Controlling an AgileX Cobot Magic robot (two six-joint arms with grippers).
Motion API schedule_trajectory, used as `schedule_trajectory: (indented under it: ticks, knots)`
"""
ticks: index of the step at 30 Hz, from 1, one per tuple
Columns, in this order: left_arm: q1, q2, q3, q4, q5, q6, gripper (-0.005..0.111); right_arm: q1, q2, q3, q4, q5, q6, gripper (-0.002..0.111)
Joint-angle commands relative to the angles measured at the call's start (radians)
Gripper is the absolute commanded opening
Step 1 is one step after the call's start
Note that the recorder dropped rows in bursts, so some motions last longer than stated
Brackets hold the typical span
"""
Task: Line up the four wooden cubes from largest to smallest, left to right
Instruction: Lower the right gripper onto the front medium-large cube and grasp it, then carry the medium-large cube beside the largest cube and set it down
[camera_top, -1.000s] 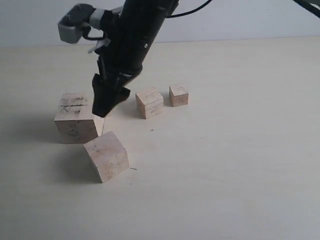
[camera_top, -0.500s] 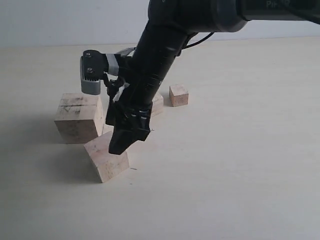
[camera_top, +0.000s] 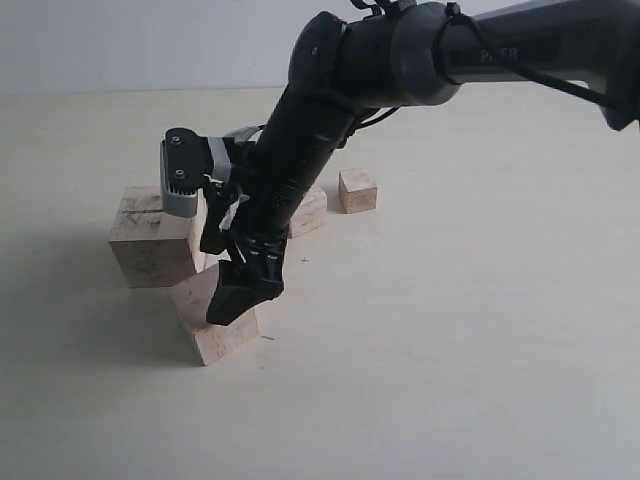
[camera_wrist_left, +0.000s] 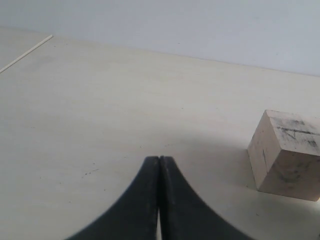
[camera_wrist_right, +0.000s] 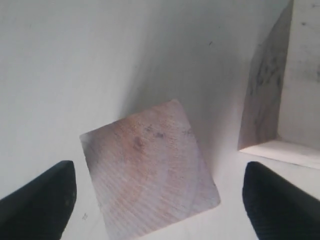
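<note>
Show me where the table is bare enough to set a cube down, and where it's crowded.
Bare: the wide stretch of table right of the smallest cube and the strip nearer the camera than the second-largest cube. Crowded: beside the largest cube, where the open right gripper straddles the second-largest cube and its arm covers part of the third cube.

The pale bare-wood cube at lower left (camera_top: 225, 342) shows rough, matt ring grain, the larger smudged pale wooden cube at left (camera_top: 150, 250) is equally unvarnished, the cream tabletop (camera_top: 450, 350) looks smooth and matt, and the black robot arm (camera_top: 350, 90) has a faint plastic sheen.
</note>
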Motion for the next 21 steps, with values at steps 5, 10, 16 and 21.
schedule_trajectory:
  ticks: [5, 10, 16, 21]
  knots:
    - [0.002, -0.006, 0.004, 0.002, -0.013, -0.002, 0.000, -0.002, 0.007, 0.004, 0.014, 0.000, -0.052, 0.085]
    - [0.002, -0.006, 0.004, 0.002, -0.013, -0.002, 0.000, -0.002, 0.036, 0.004, 0.016, 0.024, -0.052, 0.085]
    - [0.002, -0.006, 0.004, 0.002, -0.013, -0.002, 0.000, -0.002, 0.051, 0.004, 0.011, 0.025, -0.052, 0.083]
    - [0.002, -0.006, 0.004, 0.002, -0.013, -0.002, 0.000, -0.002, 0.047, 0.004, 0.014, 0.026, -0.040, 0.056]
